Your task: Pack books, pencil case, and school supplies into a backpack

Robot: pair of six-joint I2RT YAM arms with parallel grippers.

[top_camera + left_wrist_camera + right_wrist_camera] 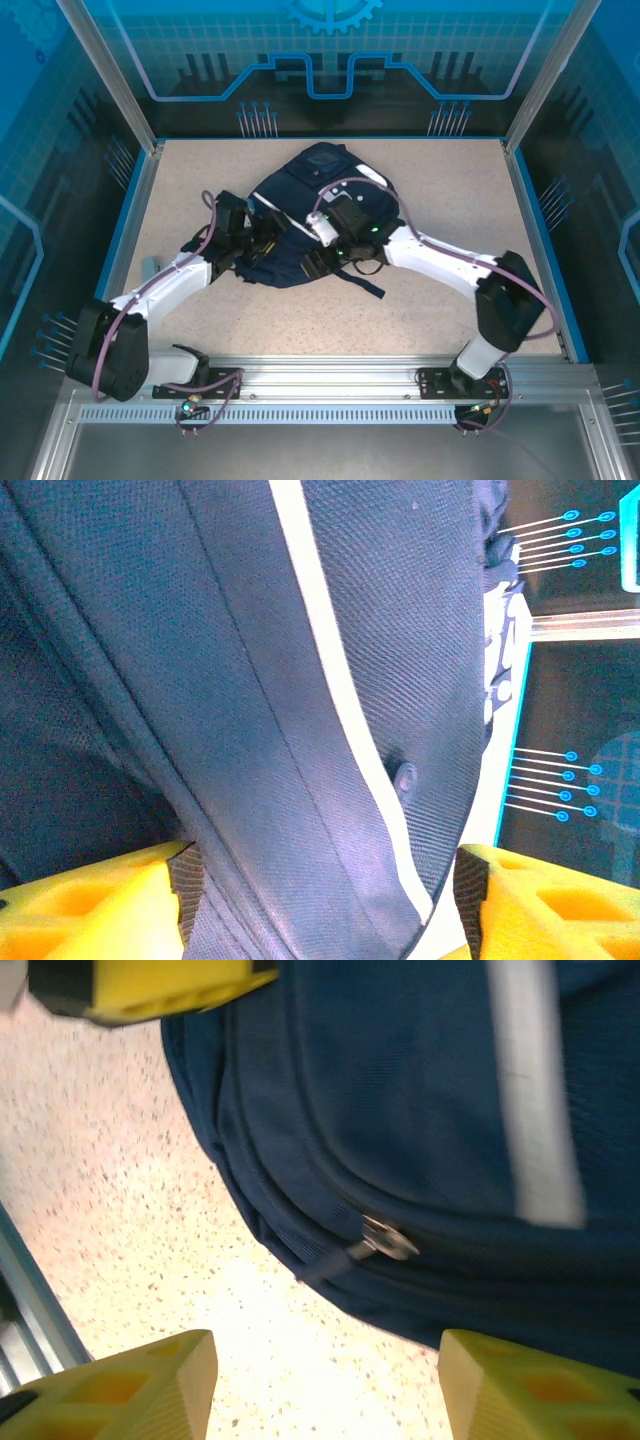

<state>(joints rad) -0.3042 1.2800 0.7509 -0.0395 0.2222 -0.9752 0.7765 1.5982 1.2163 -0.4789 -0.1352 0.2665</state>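
left gripper [322,875], right gripper [328,1360] — spread over backpack [318,168]

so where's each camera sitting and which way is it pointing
top external: overhead, behind the left arm and right arm, which both show; looks down at the table and backpack.
left wrist: on the left arm, facing the backpack's stripe up close; left end effector shows.
right wrist: on the right arm, facing the zip pull and table; right end effector shows.
shared: both wrist views see the stripe.
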